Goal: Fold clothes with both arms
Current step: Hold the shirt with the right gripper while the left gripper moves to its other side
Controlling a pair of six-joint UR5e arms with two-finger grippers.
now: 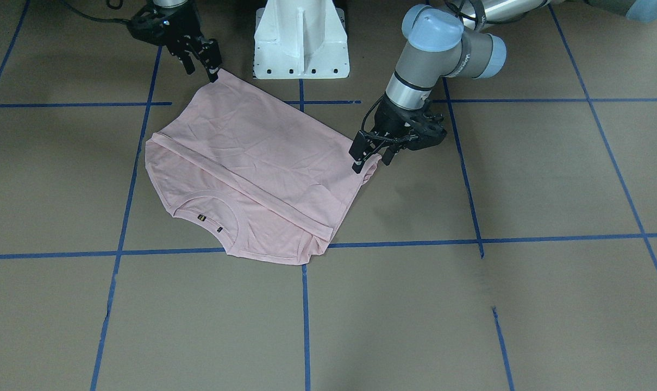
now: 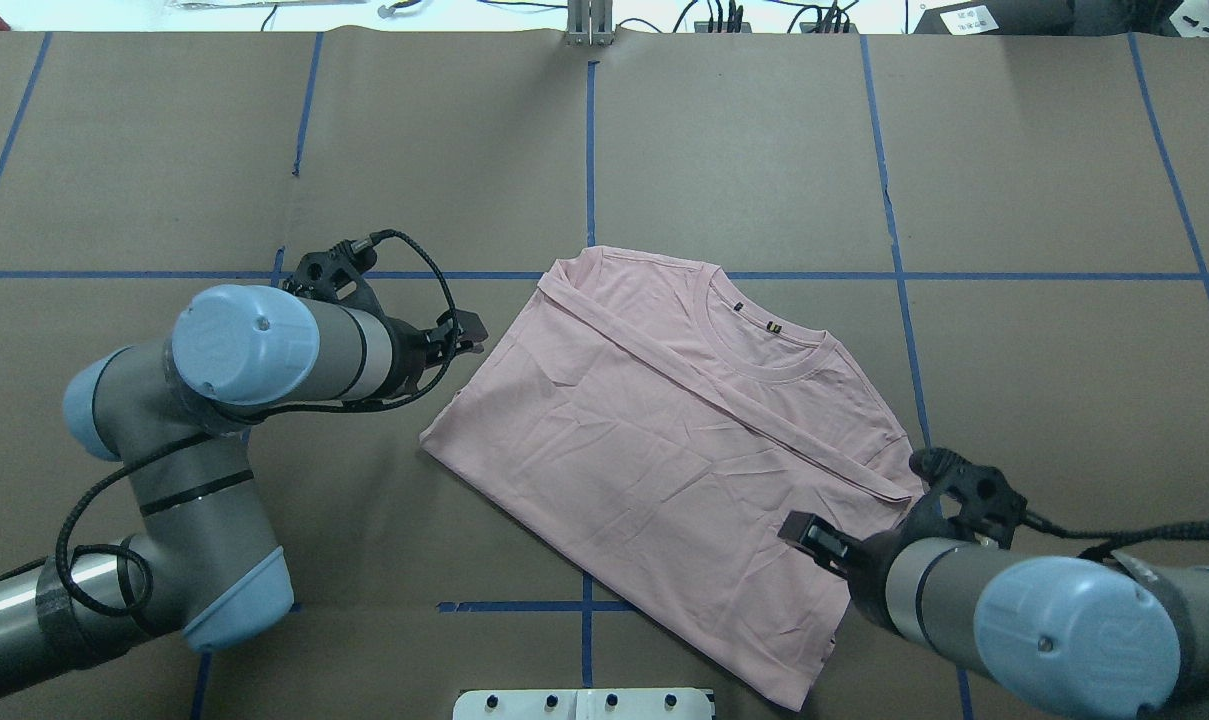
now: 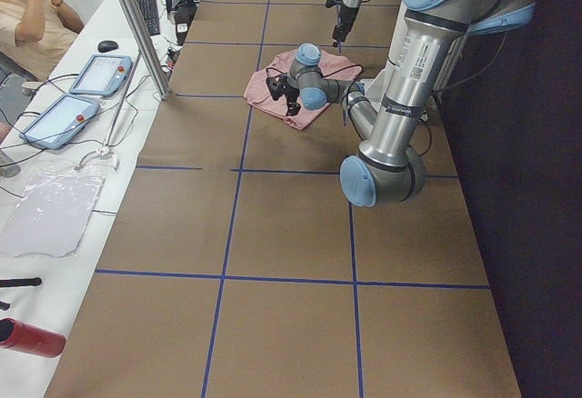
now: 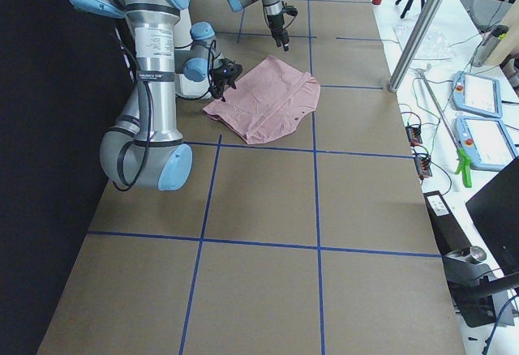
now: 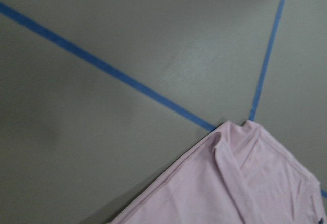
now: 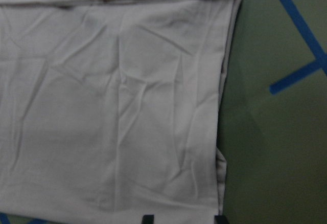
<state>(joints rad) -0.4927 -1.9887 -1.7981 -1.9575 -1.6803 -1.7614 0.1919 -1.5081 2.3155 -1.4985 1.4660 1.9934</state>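
The pale pink T-shirt point(image 1: 252, 157) lies flat on the brown table, its lower part folded up over the body toward the ribbed collar point(image 1: 208, 209). No print shows. It also shows in the overhead view point(image 2: 664, 440). My left gripper point(image 1: 373, 160) is open, low at one folded corner of the shirt, seen from overhead point(image 2: 469, 335) beside the shirt's left edge. My right gripper point(image 1: 202, 68) is open at the opposite corner, near the pedestal. In the right wrist view its fingertips point(image 6: 147, 219) stand apart over the fabric point(image 6: 112, 106). The left wrist view shows part of the shirt, bare table and blue tape.
The white pedestal base point(image 1: 301, 38) stands at the table's robot-side edge, close to the shirt. Blue tape lines point(image 1: 304, 309) cross the brown table cover. Tablets and cables lie on a side bench point(image 4: 478, 120), and a person sits beyond the table point(image 3: 27, 16).
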